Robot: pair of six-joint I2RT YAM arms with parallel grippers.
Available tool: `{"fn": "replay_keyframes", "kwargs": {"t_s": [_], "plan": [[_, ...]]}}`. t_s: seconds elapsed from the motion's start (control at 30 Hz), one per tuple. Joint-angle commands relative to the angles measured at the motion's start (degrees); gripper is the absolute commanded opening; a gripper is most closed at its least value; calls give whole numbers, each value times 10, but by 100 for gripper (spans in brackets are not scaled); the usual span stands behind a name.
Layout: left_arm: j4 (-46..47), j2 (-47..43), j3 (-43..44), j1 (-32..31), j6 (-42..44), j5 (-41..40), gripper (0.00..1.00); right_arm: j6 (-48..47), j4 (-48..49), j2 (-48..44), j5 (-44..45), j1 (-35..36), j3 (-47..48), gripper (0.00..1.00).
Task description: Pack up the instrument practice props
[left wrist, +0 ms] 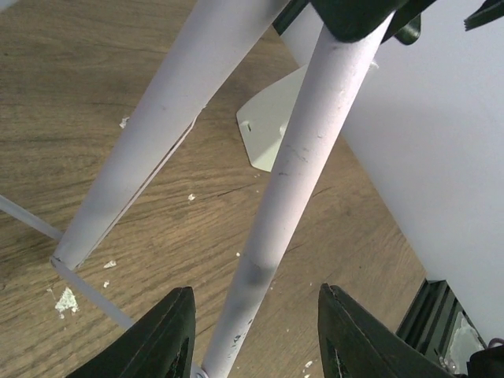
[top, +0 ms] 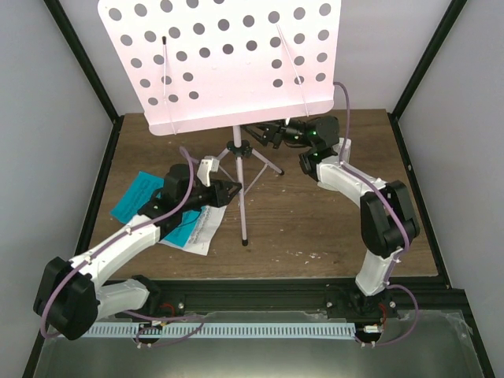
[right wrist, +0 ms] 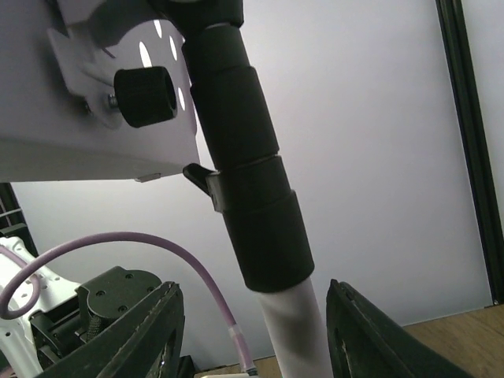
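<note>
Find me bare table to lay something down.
Bare wood lies near-centre, between the music stand's front leg and the right arm. The left side is crowded: teal booklet, left arm.

Left arm (top: 126, 240) is seen stretched forward and inward, left gripper (top: 233, 189) held low, jaws parted. Right arm (top: 356, 183) is folded at the elbow, right gripper (top: 260, 134) pointed leftward, jaws likewise parted.

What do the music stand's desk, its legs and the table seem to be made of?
Desk: probably painted sheet metal, smooth matte; thin, with punched holes. Legs: likely painted metal tube; scuffs and specks mark the coat. Table: wood or wood-look laminate; brown grain lines.
</note>
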Motion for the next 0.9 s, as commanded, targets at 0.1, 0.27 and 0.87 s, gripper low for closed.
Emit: {"fn": "replay_keyframes", "kwargs": {"t_s": [0.1, 0.27, 0.87], "plan": [[1, 12, 30, 8, 1, 18, 44, 4, 11, 26, -32, -2, 58, 50], [1, 28, 33, 9, 2, 17, 40, 8, 11, 40, -33, -2, 82, 49], [-6, 94, 90, 9, 32, 10, 37, -5, -26, 77, -65, 10, 152, 44]]}}
